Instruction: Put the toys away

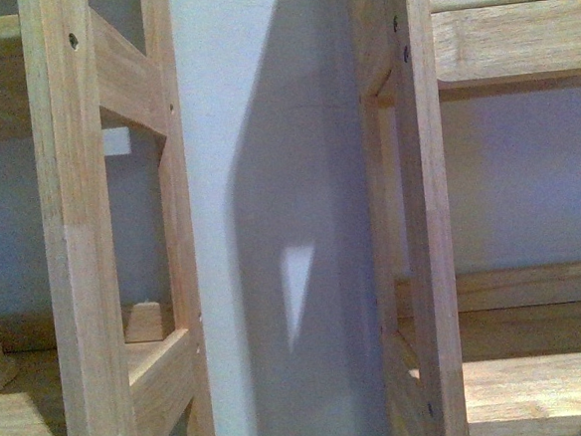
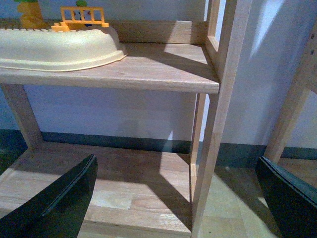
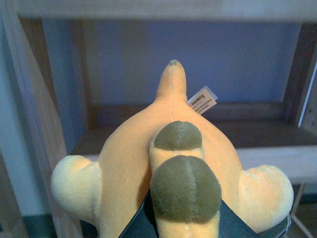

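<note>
One white tag (image 3: 202, 100) on the plush toy (image 3: 171, 163) — print too small to read.

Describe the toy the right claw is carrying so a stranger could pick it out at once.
In the right wrist view, before a wooden shelf, the right claw grips a plush toy. It is yellow-orange with olive-tipped stubs, pale rounded limbs and a white label.

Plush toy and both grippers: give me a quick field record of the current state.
toy: yellow-orange plush toy, olive patches, white tag
right gripper: shut on the plush toy, facing a wooden shelf
left gripper: open, holding nothing
left side: cream tray and orange plastic fence on the upper shelf board
front view: two wooden shelf frames, no arm visible
</note>
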`<action>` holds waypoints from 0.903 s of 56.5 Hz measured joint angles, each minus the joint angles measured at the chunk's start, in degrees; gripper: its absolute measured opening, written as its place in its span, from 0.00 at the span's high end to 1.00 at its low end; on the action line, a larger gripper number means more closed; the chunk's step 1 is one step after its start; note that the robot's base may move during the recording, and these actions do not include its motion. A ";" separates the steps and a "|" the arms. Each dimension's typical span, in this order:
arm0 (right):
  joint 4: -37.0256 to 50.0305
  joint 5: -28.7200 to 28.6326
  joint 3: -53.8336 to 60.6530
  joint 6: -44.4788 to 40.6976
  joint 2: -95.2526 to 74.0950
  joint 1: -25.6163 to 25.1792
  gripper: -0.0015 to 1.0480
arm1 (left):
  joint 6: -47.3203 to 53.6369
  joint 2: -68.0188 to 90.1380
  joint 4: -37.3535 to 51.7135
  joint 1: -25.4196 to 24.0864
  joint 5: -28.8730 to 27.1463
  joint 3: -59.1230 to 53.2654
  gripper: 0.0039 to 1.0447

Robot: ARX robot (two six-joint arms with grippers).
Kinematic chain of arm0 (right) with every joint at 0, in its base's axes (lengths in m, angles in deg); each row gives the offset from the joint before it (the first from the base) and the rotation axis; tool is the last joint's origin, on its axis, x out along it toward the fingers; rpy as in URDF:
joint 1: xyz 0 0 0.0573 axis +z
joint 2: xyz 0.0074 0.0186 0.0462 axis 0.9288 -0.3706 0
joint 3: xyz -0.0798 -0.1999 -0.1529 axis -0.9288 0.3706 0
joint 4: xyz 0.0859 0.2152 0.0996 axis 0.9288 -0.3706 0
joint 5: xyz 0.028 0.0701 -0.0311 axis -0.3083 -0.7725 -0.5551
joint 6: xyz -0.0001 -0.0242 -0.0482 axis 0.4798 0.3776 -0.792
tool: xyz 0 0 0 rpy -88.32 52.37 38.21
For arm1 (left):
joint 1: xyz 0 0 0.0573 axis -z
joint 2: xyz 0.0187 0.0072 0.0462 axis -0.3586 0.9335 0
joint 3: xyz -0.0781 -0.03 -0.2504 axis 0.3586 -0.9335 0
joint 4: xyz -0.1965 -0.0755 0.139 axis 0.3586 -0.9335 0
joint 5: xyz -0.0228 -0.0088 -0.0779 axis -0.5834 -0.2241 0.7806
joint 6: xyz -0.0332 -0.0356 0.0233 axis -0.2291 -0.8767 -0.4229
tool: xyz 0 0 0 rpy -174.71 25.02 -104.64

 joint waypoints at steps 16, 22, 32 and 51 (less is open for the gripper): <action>2.27 -3.32 -28.46 -12.48 -15.93 1.86 0.93 | 0.00 0.00 0.00 0.00 0.00 0.00 0.06; -1.57 -11.37 -35.69 -10.38 -19.04 -7.32 0.93 | 0.00 0.00 0.00 0.00 0.00 0.00 0.06; -3.15 -32.85 -48.02 1.18 -26.21 -33.46 0.93 | 0.00 0.00 0.00 0.00 0.00 0.00 0.06; -3.37 -48.72 -72.54 25.00 -50.51 -59.25 0.93 | 0.00 0.00 0.00 0.00 0.00 0.00 0.06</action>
